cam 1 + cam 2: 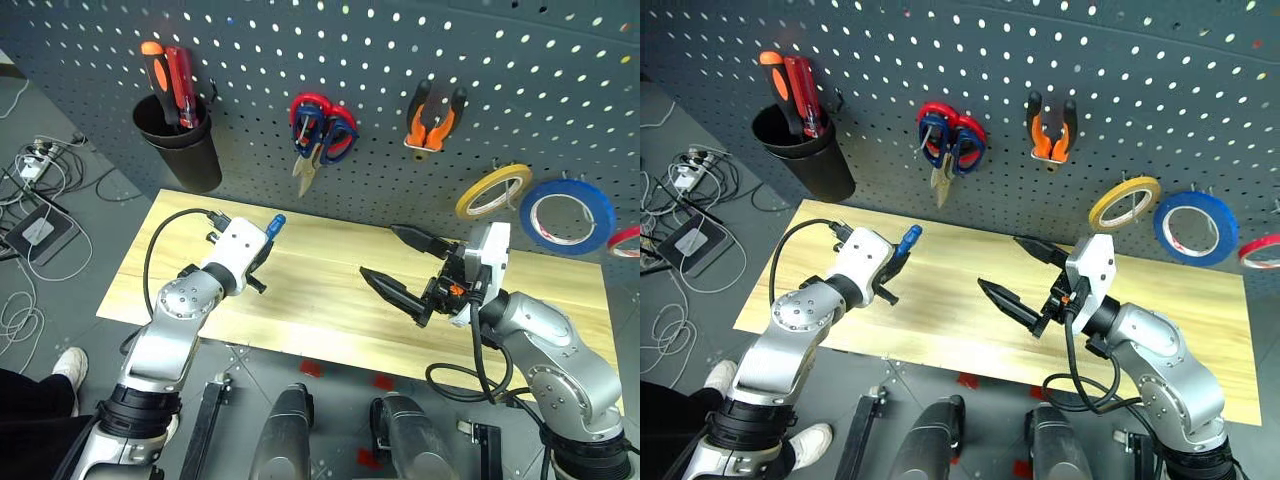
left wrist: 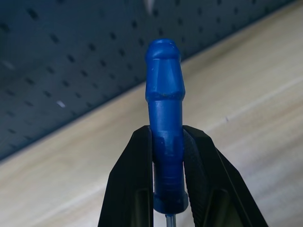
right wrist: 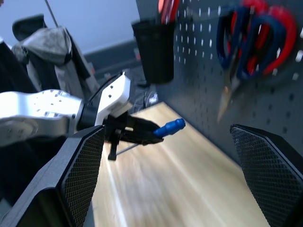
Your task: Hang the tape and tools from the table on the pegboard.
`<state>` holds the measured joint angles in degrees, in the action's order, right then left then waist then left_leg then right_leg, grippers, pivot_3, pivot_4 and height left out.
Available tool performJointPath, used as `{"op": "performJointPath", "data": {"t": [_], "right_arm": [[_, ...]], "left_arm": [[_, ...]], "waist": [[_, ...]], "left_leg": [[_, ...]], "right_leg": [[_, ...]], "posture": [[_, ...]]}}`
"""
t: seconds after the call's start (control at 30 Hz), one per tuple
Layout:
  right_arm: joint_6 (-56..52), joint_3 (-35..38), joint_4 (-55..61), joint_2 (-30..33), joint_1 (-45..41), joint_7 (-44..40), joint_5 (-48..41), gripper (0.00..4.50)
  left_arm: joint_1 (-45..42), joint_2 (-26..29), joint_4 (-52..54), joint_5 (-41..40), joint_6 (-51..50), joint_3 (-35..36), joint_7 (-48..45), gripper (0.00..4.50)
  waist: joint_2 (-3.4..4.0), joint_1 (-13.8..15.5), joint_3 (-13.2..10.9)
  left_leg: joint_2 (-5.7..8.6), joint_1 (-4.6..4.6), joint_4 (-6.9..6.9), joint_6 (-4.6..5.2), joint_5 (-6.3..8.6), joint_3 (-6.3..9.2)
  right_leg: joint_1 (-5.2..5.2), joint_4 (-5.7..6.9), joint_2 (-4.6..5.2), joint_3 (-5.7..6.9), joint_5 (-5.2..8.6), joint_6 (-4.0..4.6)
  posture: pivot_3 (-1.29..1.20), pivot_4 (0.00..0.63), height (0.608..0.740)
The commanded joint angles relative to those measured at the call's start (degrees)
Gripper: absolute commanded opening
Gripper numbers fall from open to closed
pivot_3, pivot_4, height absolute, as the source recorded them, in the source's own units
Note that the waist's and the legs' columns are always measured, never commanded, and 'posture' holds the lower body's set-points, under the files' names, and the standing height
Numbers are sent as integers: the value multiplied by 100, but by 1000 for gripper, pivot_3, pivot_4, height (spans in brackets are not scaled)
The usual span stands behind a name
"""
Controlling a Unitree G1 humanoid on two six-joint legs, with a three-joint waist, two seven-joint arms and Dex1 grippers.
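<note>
Left eye view gives us a black cup [image 1: 182,145] on the pegboard [image 1: 400,60] holding orange and red screwdrivers [image 1: 168,82]; the wood counter [image 1: 330,310] sits below over grey floor [image 1: 70,120]. Our left claw [image 1: 266,240] pinches the blue screwdriver [image 1: 275,224]; our right claw [image 1: 398,262] is spread.

Blue-handled screwdriver [image 3: 169,127] in left gripper [image 3: 142,131] above table [image 3: 189,189].

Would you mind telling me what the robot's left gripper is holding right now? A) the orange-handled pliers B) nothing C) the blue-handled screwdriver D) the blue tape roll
C: the left gripper is shut on the blue-handled screwdriver, whose handle sticks out between its black fingers above the table.
</note>
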<state>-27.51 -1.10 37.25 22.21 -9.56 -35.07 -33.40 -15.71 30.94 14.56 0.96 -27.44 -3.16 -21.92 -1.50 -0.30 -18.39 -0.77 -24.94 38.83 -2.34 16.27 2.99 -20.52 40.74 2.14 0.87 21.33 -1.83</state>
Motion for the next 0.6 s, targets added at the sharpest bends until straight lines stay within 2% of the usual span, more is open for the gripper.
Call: {"op": "performJointPath", "data": {"t": [0.03,0.27,0.6], "right_arm": [[361,35,7,-56,47,-93,-18,4500],[776,-80,-244,-211,1,-87,130,4500],[1071,-59,-494,-391,-338,-39,113,4500]], "left_arm": [[115,-105,782,240,165,112,291,557],[-50,-243,1114,503,610,316,670,557],[-1419,-676,242,235,1406,968,1204,557]], "waist": [[0,6,79],[-3,37,319],[0,92,625]], "left_leg": [[0,0,0,0,0,0],[5,4,-4,0,0,4],[10,10,-3,0,0,7]], "right_leg": [[0,0,0,-1,0,0],[9,-3,-1,-2,0,0],[16,1,-4,0,0,0]], "posture": [[57,192,740],[74,165,740],[78,133,740]]}}
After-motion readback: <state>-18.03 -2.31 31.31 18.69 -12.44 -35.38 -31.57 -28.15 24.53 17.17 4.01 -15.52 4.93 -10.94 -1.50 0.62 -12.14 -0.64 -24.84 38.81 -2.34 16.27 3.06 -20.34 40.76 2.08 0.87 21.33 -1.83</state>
